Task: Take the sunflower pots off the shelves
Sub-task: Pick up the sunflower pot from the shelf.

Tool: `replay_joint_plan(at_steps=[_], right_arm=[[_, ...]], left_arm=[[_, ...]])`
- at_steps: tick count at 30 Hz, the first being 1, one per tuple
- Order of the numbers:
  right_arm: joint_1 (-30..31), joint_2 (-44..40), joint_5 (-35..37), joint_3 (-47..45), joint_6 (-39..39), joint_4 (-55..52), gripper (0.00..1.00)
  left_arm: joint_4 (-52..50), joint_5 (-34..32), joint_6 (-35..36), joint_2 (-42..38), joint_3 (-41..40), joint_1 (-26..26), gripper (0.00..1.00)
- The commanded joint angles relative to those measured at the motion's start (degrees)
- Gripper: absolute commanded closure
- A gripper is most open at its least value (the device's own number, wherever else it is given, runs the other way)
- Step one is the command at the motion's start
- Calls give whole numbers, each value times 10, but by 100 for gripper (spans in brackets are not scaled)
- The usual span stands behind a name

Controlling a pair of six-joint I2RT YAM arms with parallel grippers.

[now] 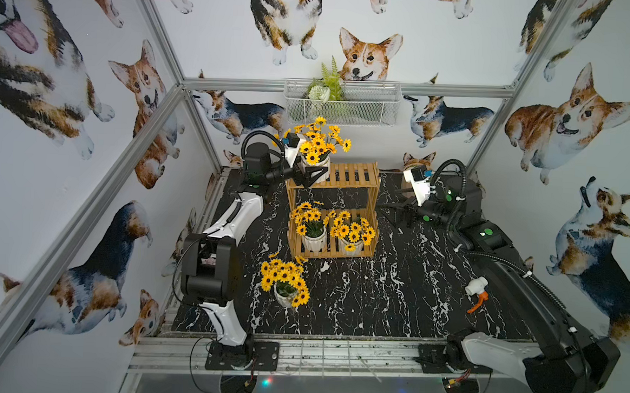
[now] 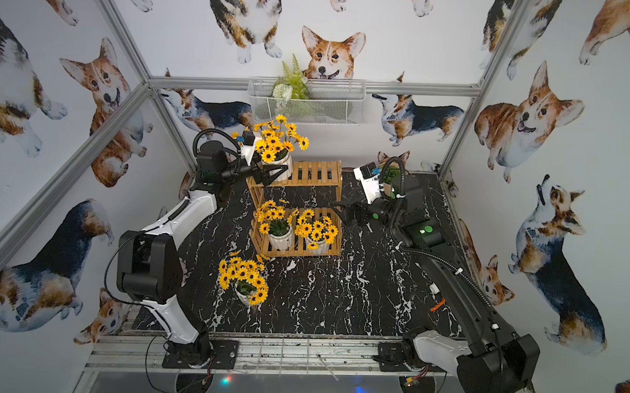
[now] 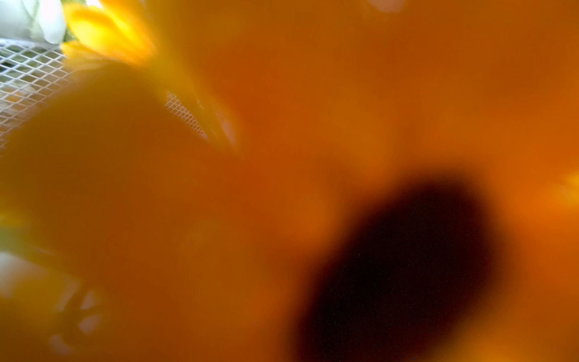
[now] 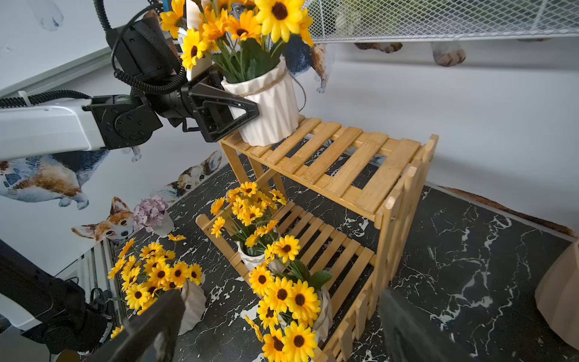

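- The two-tier rack of light wooden slats (image 4: 344, 156) stands at the middle of the back edge of the black table with white marble veins (image 1: 393, 299).
- On its top shelf, at the left end, stands one white ribbed ceramic pot with a twine band (image 4: 269, 106). It holds yellow sunflowers with dark centres.
- The lower shelf carries two more such pots side by side, the left sunflower pot (image 1: 313, 243) and the right sunflower pot (image 1: 352, 239).
- A fourth sunflower pot (image 1: 283, 297) is on the table, between the rack and the front edge, toward the left.
- The white wire-mesh basket (image 1: 365, 104) hangs on the back rail and contains a bunch of white flowers and green fern (image 1: 323, 90).
- The left end effector (image 1: 317, 176) has its black triangular fingers spread wide on both sides of the top-shelf pot. The near finger lies on the ribbed wall and the far one is hidden, so I cannot tell if they squeeze it.
- The left wrist view is mostly blurred orange petals.
- The right end effector (image 1: 393, 212) is spread wide and empty, beside the right end of the rack.
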Motion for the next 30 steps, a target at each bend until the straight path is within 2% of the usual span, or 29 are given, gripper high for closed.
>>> replay_joint_plan(at_steps=[1, 21, 30], right_arm=[[0, -2, -1, -1, -6, 3, 0], [0, -18, 9, -13, -2, 4, 0], [0, -42, 42, -20, 5, -1, 0]], left_arm=[[23, 16, -19, -5, 2, 0, 100], [61, 23, -37, -44, 3, -1, 100], [61, 34, -36, -84, -23, -13, 100]])
